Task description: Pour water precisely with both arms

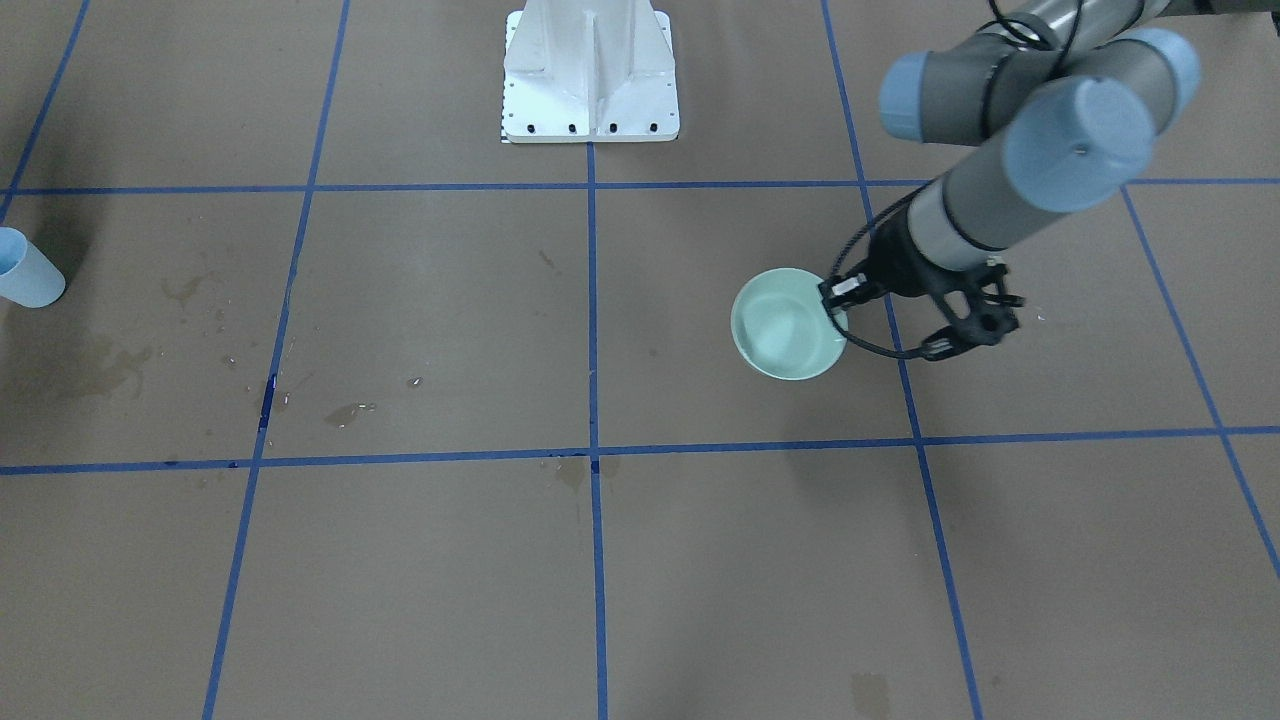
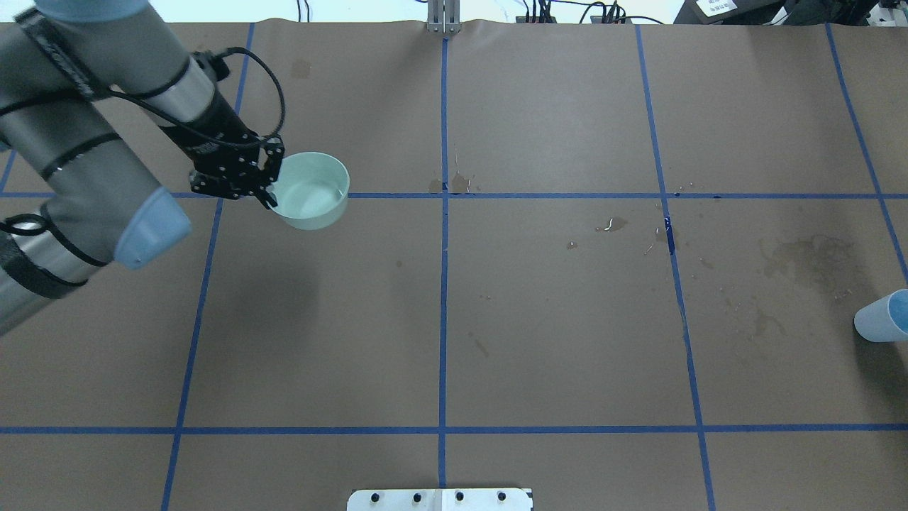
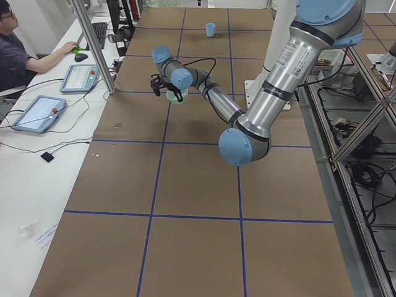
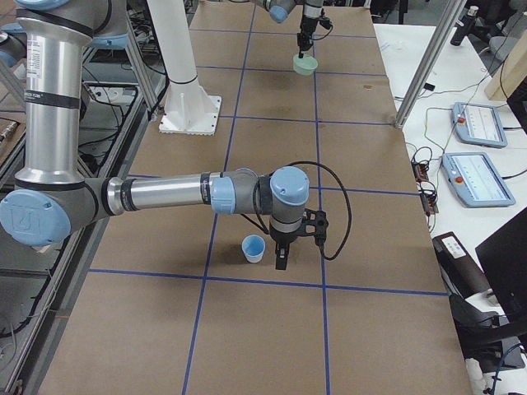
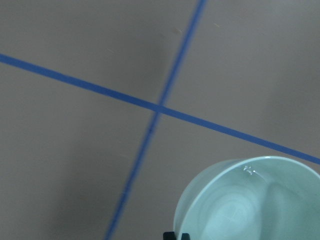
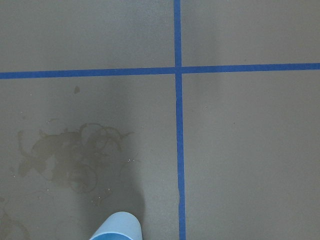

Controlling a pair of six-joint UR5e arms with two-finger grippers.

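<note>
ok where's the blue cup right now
In the overhead view the blue cup stands at the far right edge, on the robot's right side, beside the stains; the right gripper hangs just next to it.

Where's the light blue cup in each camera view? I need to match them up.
Front-facing: blue cup at the far left edge.
Overhead: far right edge.
Exterior left: top centre, far end.
Exterior right: centre, beside the right gripper.
Left wrist: not in view.
Right wrist: bottom edge.
Shared landmark: the dark stain beside the cup.
</note>
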